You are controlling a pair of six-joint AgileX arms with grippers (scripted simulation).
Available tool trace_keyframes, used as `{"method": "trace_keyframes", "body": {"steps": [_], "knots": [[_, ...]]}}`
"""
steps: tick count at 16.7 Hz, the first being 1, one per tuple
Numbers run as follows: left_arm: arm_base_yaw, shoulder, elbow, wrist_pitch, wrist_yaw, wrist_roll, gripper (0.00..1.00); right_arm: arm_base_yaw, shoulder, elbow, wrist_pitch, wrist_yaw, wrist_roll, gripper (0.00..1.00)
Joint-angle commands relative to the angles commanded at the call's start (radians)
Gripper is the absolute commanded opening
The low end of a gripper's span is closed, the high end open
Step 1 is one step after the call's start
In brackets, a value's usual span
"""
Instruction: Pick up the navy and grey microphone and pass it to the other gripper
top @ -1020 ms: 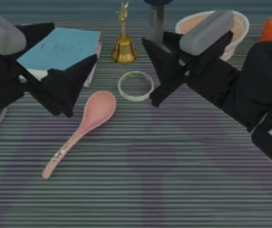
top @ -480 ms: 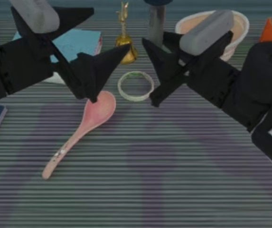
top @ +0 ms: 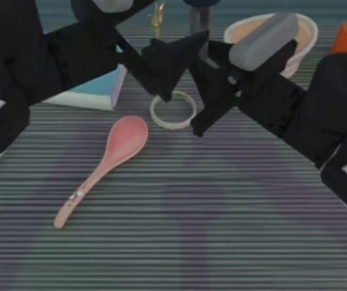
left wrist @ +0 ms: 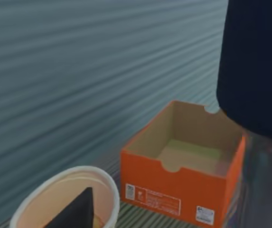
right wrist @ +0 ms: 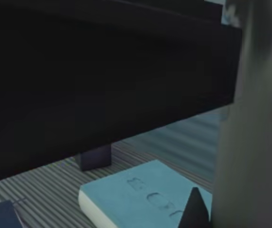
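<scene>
Since a moment ago your left gripper (top: pixel 182 60) has swung in from the table's left side toward the far centre, its spread fingers now reaching up to the microphone (top: pixel 198 21), which stands upright at the far edge in the right gripper (top: pixel 198 91). You see that right gripper pinching the grey handle low down, the navy head cut off by the top view's edge. The left wrist view puts the navy head (left wrist: pixel 254 66) and grey handle right beside that camera, with an orange box (left wrist: pixel 183 166) and a bowl (left wrist: pixel 67 199) behind. On the table lie a pink spoon (top: pixel 103 167), a ring of tape (top: pixel 173 110) and a blue book (top: pixel 91 91).
</scene>
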Motion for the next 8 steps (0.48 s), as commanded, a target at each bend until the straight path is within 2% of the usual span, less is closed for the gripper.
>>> {"method": "trace_keyframes", "body": {"steps": [4,8], "knots": [[-0.075,0.134,0.104,0.031,-0.073,-0.003,1.00,0.000,0.000,0.000,0.000,0.000,0.000,0.00],[-0.082,0.143,0.113,0.034,-0.079,-0.003,1.00,0.000,0.000,0.000,0.000,0.000,0.000,0.00]]}}
